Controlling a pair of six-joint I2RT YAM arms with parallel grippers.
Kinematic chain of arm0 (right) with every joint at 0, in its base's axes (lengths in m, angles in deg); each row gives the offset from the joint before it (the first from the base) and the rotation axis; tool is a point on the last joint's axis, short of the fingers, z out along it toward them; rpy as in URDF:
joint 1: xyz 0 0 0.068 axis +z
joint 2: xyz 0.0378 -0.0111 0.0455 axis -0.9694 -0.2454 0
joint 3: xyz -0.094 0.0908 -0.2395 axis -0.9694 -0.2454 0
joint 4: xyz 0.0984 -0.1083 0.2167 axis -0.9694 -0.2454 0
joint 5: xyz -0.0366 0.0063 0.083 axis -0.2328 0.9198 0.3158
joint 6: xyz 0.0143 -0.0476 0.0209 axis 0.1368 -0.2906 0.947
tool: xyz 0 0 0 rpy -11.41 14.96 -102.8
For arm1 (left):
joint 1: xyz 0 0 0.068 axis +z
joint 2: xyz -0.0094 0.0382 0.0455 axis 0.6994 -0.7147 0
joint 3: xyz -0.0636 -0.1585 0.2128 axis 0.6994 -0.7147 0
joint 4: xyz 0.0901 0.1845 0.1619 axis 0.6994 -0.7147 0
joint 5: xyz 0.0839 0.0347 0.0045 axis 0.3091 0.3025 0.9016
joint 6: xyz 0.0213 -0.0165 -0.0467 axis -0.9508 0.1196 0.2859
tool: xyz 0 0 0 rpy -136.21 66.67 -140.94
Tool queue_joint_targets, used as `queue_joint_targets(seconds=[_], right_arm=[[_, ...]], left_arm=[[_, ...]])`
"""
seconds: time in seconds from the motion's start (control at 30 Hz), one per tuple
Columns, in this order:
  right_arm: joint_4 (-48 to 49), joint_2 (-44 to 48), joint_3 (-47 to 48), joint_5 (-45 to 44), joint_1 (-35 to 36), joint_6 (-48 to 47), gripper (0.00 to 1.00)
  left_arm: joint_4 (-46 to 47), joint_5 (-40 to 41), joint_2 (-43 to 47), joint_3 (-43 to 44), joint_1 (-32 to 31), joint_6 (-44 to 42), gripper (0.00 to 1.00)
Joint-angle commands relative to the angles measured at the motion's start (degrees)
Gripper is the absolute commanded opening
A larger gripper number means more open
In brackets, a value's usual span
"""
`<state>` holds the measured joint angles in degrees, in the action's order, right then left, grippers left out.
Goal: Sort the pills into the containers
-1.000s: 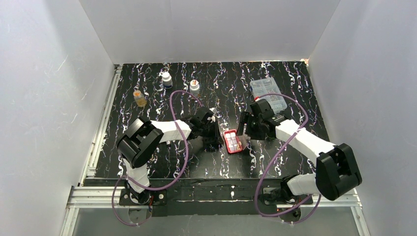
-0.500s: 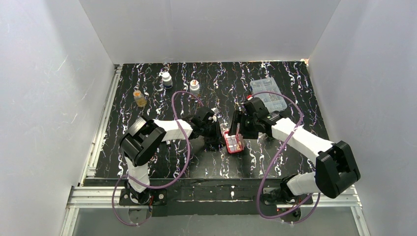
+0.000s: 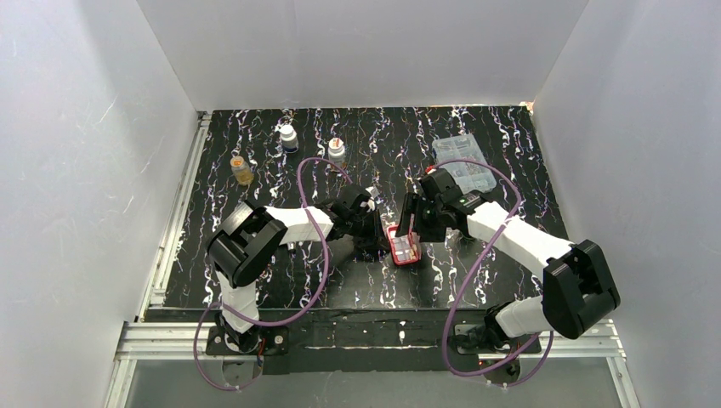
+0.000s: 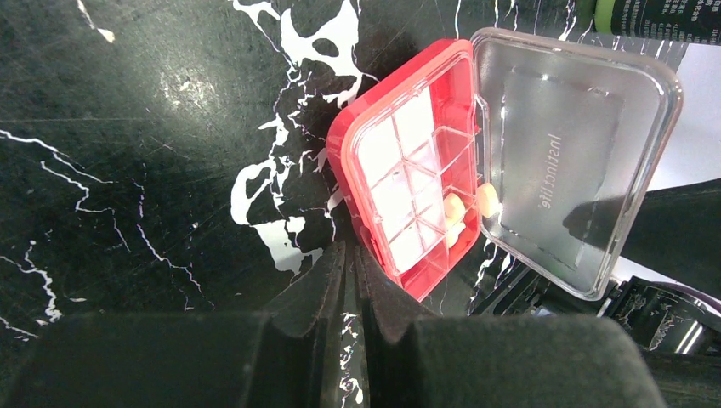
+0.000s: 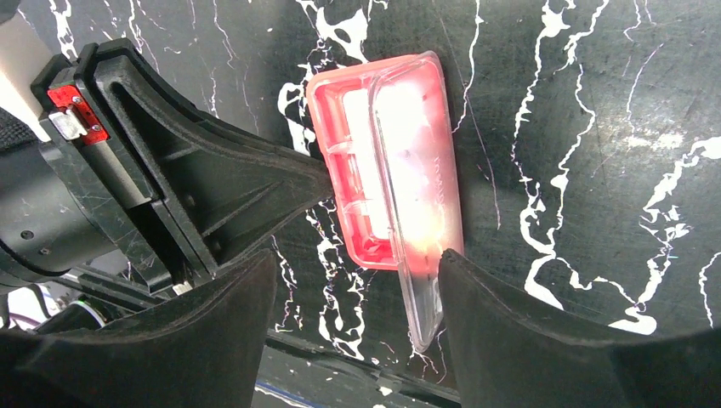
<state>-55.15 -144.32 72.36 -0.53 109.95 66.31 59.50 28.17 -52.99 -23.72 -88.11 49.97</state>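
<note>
Here we are over the black, white-streaked surface [image 4: 127, 127], and the red pill case [image 4: 400, 170] lies near the middle of it, between the two arms. Its clear lid [image 4: 561, 161] is swung open and stands up along the side facing the right arm.

From the left wrist we see the whitish compartments [image 4: 378, 153] laid out in two rows. At least two pale oval pills [image 4: 455, 206] sit at the near end of the row by the hinge. One of them [image 4: 487, 200] lies right against the hinge line, and we cannot tell which compartment holds it.

The left pincer [image 4: 349, 251] has its fingers drawn together with only a thin slit between them and nothing in it. Its tips are touching the red rim on the side away from the lid.

Over to the right wrist: the right pincer [image 5: 357, 259] is spread wide above the case, one finger [image 5: 229, 331] on the side of the left pincer. The other finger [image 5: 527, 340] is just beside the raised edge of the lid. It holds nothing, and glare washes out the case interior in this view.

From above, three small bottles [image 3: 288, 138] [image 3: 337, 150] [image 3: 242, 170] stand at the far left of the surface. A clear organiser box [image 3: 463, 163] sits at the far right, well apart from the case.
</note>
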Motion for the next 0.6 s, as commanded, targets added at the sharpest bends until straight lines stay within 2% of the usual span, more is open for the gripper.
queue_joint_targets(seconds=[0.0,0.4,0.57], right_arm=[[-0.1,0.0,2.6,1.1,0.6,0.2,0.74],[-1.0,-1.0,3.6,1.0,1.1,-0.1,0.63],[-1.3,-1.1,3.8,0.7,1.2,-0.2,0.61]], left_arm=[[0.4,-1.0,0.1,1.6,-0.2,-0.1,0.08],[0.8,-1.6,-0.2,1.7,-0.3,0.2,0.08],[0.9,-1.9,-0.1,1.9,-0.3,-0.1,0.08]])
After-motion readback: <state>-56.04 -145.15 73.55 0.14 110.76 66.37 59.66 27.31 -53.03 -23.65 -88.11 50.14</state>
